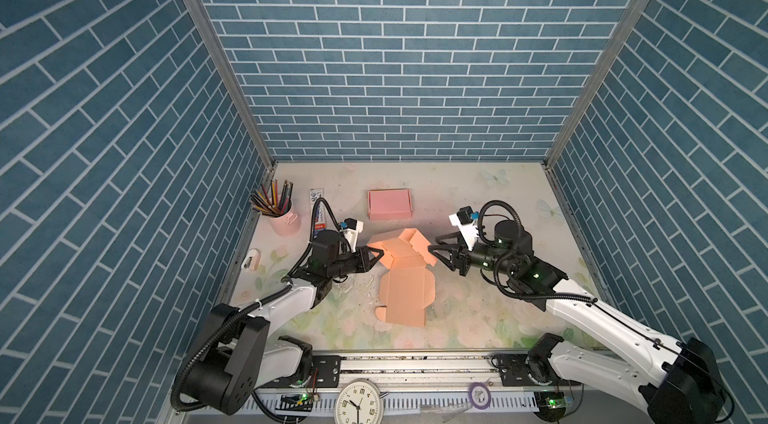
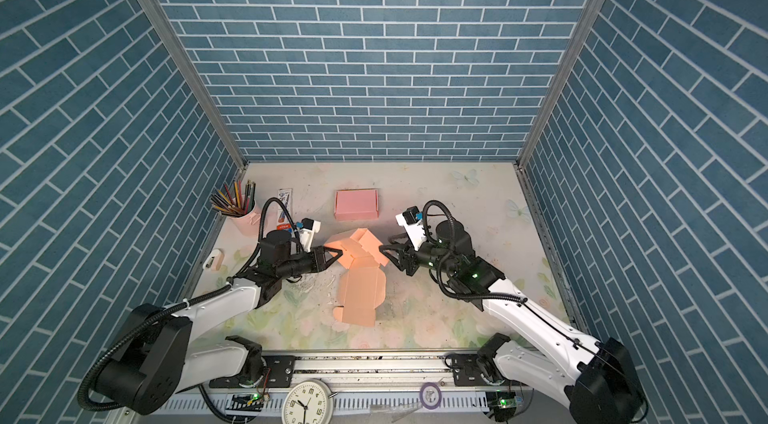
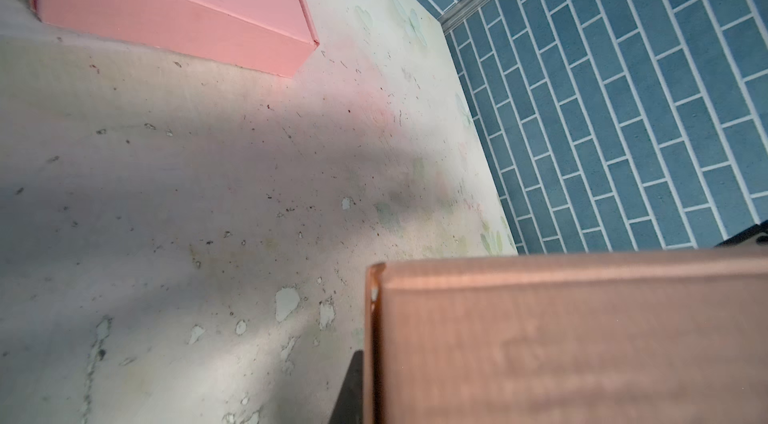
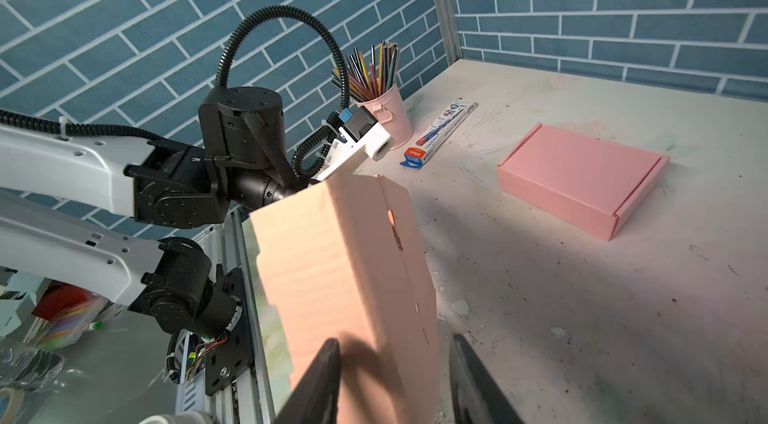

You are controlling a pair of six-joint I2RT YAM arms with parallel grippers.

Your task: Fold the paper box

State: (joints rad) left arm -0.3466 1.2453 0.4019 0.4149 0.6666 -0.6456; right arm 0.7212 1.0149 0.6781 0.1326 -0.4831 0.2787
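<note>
One paper box (image 1: 406,281) lay half-folded on the worktop (image 1: 478,318). My left pincer (image 1: 377,254) was clamped on its raised flap. My right pincer (image 1: 432,247) stood apart around the opposite panel.

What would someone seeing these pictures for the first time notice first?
The peach paper box stands out, half folded in the middle of the table, its far end raised between the two hands: the left hand pinches its left edge, the right hand stands open around a flap. Behind it lies a closed pink box; a pink cup of pencils stands at the back left.
</note>
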